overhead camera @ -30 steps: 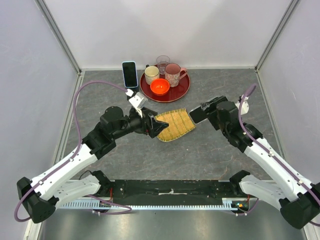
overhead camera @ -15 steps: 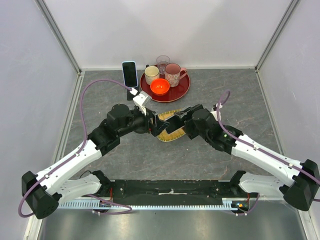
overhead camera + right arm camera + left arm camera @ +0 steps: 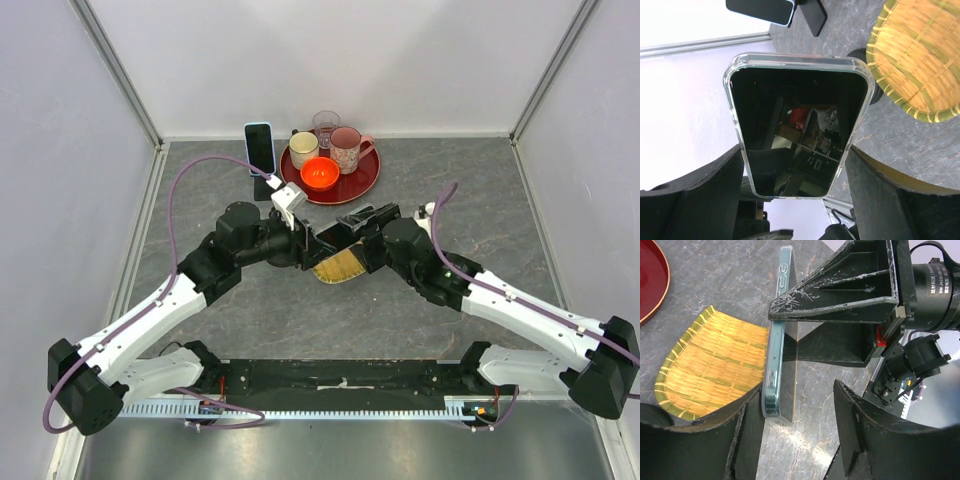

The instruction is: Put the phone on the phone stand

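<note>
A black-screened phone in a clear case (image 3: 799, 125) stands on edge above the table between my two grippers. In the left wrist view it shows edge-on (image 3: 776, 345). My right gripper (image 3: 796, 155) is shut on its two long sides; it sits at table centre in the top view (image 3: 352, 224). My left gripper (image 3: 797, 390) is open. Its left finger (image 3: 747, 415) lies against the phone's lower end and its other finger stands well apart. A black phone stand (image 3: 268, 186) at the back left bears a second phone with a light blue edge (image 3: 260, 148).
A yellow woven bamboo tray (image 3: 340, 266) lies on the table right under the grippers. A round red tray (image 3: 368, 180) at the back holds a cream cup (image 3: 303, 148), a glass (image 3: 325, 125), a pink mug (image 3: 346, 148) and an orange bowl (image 3: 320, 173).
My right arm swung left from the right side to meet the left gripper over the bamboo tray and brought the phone along. The left arm moved slightly down.
</note>
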You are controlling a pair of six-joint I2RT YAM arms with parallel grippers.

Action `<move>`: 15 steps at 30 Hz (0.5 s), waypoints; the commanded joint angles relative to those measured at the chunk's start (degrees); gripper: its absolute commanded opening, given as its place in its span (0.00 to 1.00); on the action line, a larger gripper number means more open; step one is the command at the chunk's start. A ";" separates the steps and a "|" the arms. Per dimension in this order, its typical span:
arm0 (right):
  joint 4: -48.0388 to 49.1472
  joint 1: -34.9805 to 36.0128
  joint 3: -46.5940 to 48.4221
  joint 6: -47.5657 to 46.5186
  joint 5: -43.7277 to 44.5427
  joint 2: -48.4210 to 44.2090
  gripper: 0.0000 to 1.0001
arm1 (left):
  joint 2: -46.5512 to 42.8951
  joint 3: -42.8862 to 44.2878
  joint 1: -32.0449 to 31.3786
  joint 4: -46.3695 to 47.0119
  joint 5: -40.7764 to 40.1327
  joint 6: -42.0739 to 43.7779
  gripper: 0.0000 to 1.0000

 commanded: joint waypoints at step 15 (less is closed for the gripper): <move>11.05 3.66 2.30 -7.79 -0.91 -3.16 0.80 | -1.93 0.52 0.90 5.59 4.32 0.50 0.02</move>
